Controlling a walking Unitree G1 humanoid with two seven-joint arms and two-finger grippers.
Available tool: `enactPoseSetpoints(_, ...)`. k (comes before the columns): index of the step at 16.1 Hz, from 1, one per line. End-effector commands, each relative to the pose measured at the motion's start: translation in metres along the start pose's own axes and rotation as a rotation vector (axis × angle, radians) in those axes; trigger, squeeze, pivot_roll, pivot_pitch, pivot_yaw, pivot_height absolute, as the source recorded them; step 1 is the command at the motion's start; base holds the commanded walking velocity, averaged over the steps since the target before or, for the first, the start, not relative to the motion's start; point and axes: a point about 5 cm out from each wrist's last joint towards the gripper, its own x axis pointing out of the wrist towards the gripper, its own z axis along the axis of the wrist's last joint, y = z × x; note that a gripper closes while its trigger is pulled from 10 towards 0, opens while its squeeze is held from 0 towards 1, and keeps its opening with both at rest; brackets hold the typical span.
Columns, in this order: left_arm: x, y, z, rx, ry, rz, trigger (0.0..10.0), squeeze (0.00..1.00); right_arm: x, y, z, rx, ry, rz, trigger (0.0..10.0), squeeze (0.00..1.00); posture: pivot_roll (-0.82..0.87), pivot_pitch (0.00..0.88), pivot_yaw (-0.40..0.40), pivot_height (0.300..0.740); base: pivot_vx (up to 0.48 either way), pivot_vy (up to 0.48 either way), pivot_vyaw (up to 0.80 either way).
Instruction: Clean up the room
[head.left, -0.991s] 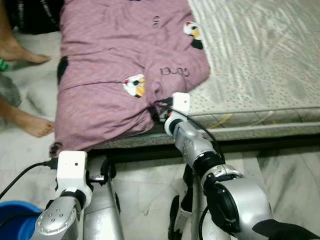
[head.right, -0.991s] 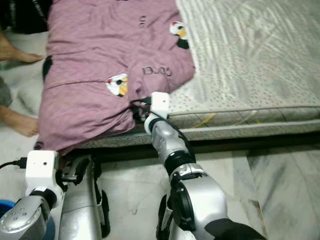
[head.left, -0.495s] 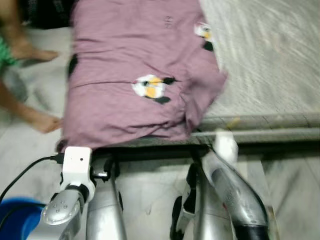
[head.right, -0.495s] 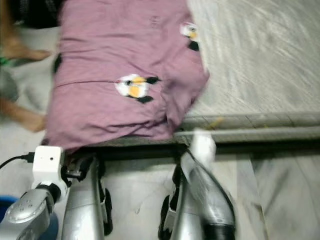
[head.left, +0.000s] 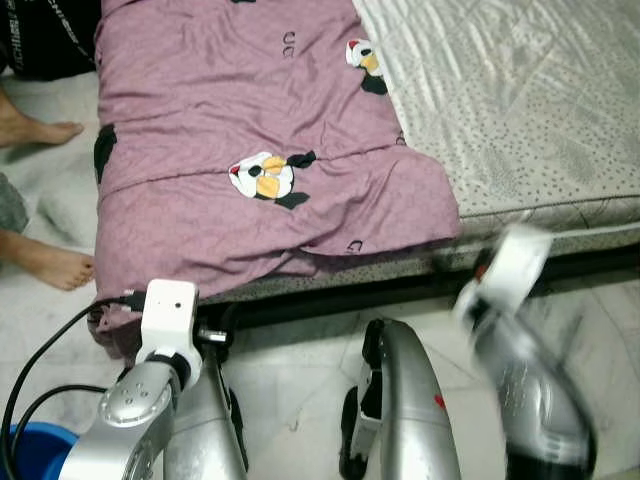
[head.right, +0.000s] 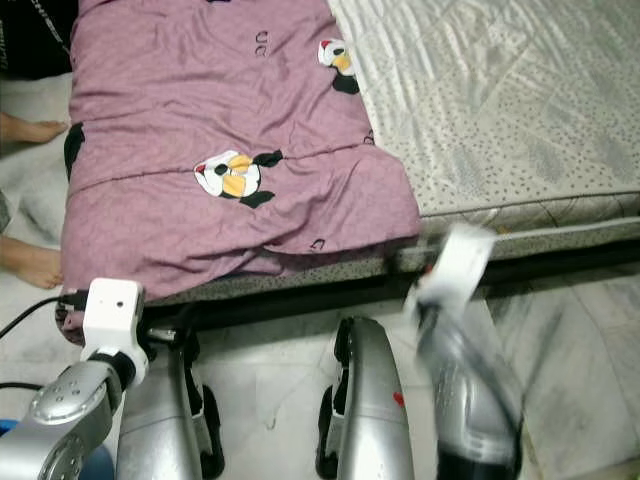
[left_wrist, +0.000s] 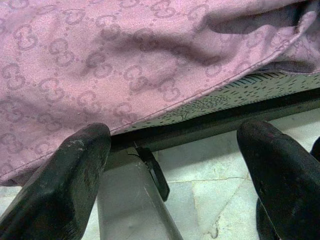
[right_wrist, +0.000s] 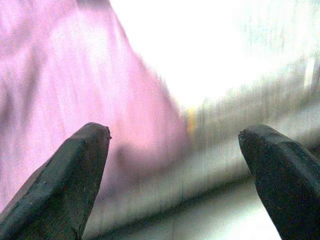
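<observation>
We saw the mauve printed sheet (head.left: 240, 150) lying along the mattress (head.left: 520, 110), its long axis running away from us, its near edge draped over the bed's end. Our left pincer (left_wrist: 172, 172) and right pincer (right_wrist: 175, 175) gaped, released, just below it.

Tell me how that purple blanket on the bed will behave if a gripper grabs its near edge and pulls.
The purple blanket is probably floppy: it creases and droops over the mattress edge, so only the pinched part would lift first. It likely slides easily on the smooth mattress. Being large, it may drag and bunch rather than come away cleanly.
</observation>
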Motion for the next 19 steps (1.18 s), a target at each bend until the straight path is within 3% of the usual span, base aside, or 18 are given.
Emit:
enactPoseSetpoints(1,-0.001,0.003,-0.003,-0.001,0.01,0.008,10.0,0.0,0.007,-0.006,0.009,-0.019,-0.053,-0.038,10.0,0.0,0.1,0.252,-0.056,0.533,0.0,0.0,0.0)
enactPoseSetpoints(3,0.0,0.005,0.0,0.001,-0.001,0.014,10.0,0.0,0.027,0.001,0.032,-0.034,-0.148,-0.017,10.0,0.0,0.12,0.249,-0.054,0.533,0.0,0.0,0.0)
enactPoseSetpoints(7,-0.002,0.008,0.003,0.004,-0.014,0.028,10.0,0.0,0.055,0.027,0.041,-0.029,-0.214,0.075,10.0,0.0,0.14,0.252,-0.052,0.533,0.0,0.0,0.0)
enactPoseSetpoints(8,-0.003,0.008,0.003,0.005,-0.014,0.03,10.0,0.0,0.067,0.046,0.027,0.005,-0.152,0.134,10.0,0.0,0.14,0.257,-0.048,0.533,0.0,0.0,0.0)
enactPoseSetpoints(9,-0.003,0.008,0.003,0.006,-0.013,0.026,10.0,0.0,0.072,0.055,0.017,0.012,-0.117,0.162,10.0,0.0,0.14,0.258,-0.047,0.533,0.0,0.0,0.0)
enactPoseSetpoints(10,-0.001,0.005,0.004,0.01,-0.013,0.013,10.0,0.0,0.08,0.077,-0.018,0.006,0.015,0.221,10.0,0.0,0.16,0.261,-0.043,0.533,0.0,0.0,0.0)
enactPoseSetpoints(13,0.002,0.005,0.009,0.024,-0.029,0.006,10.0,0.0,0.074,0.102,-0.077,0.03,0.283,0.249,10.0,0.0,0.18,0.259,-0.045,0.533,0.0,0.0,0.0)
enactPoseSetpoints(16,0.002,0.009,0.009,0.028,-0.028,0.019,10.0,0.0,0.069,0.091,-0.098,0.036,0.399,0.168,10.0,0.0,0.18,0.257,-0.05,0.533,0.0,0.0,0.0)
enactPoseSetpoints(18,0.002,0.008,0.007,0.027,-0.026,0.02,10.0,0.0,0.068,0.071,-0.104,0.034,0.411,0.088,10.0,0.0,0.18,0.251,-0.053,0.533,0.0,0.0,0.0)
enactPoseSetpoints(19,0.002,0.006,0.007,0.026,-0.026,0.02,10.0,0.0,0.073,0.043,-0.098,0.055,0.331,-0.024,10.0,0.0,0.17,0.245,-0.055,0.533,0.0,0.0,0.0)
